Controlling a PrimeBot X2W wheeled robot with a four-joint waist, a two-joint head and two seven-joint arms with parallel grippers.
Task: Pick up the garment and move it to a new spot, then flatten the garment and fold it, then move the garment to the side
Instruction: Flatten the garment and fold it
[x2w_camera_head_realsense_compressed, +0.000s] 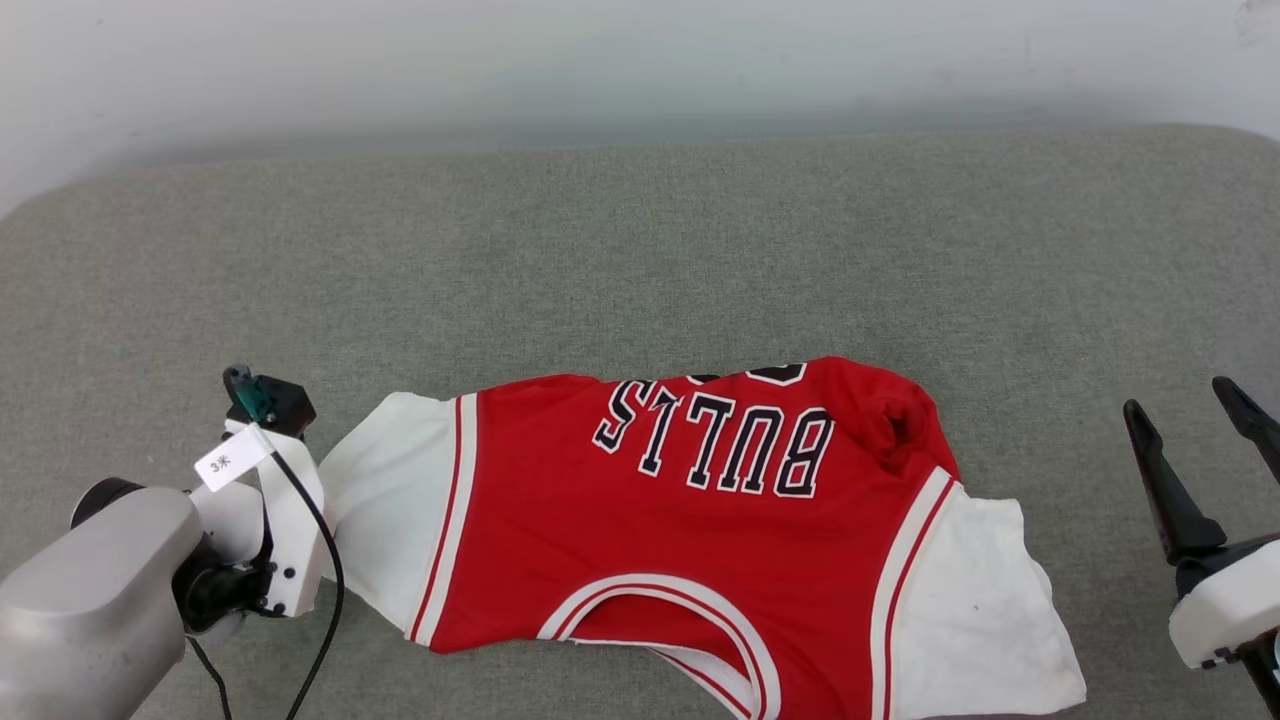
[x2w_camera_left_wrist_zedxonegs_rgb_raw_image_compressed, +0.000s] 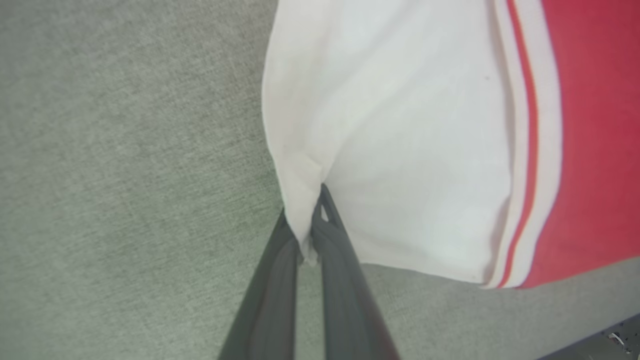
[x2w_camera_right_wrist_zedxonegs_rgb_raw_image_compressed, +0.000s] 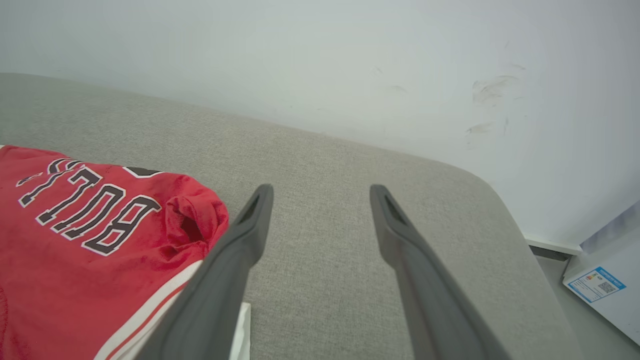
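Observation:
The garment (x2w_camera_head_realsense_compressed: 700, 540), a red jersey with white sleeves and black "BULLS" lettering, lies front up on the grey cushion, collar toward me and its far hem bunched and folded under. In the left wrist view my left gripper (x2w_camera_left_wrist_zedxonegs_rgb_raw_image_compressed: 312, 220) is shut on the outer edge of the garment's (x2w_camera_left_wrist_zedxonegs_rgb_raw_image_compressed: 400, 150) white left sleeve, the cloth puckered between the fingers. From the head, the left wrist (x2w_camera_head_realsense_compressed: 275, 520) sits against that sleeve's edge. My right gripper (x2w_camera_head_realsense_compressed: 1185, 405) stands open over bare cushion, to the right of the garment's (x2w_camera_right_wrist_zedxonegs_rgb_raw_image_compressed: 75, 240) other sleeve, with nothing between its fingers (x2w_camera_right_wrist_zedxonegs_rgb_raw_image_compressed: 250, 235).
A grey fabric cushion (x2w_camera_head_realsense_compressed: 640, 250) spreads wide behind the jersey, up to a pale wall (x2w_camera_head_realsense_compressed: 640, 60). Its right end rounds off (x2w_camera_right_wrist_zedxonegs_rgb_raw_image_compressed: 500, 200), with floor and a white box bearing a blue label (x2w_camera_right_wrist_zedxonegs_rgb_raw_image_compressed: 600, 285) beyond. A cable and a paper tag (x2w_camera_head_realsense_compressed: 232, 460) hang on the left wrist.

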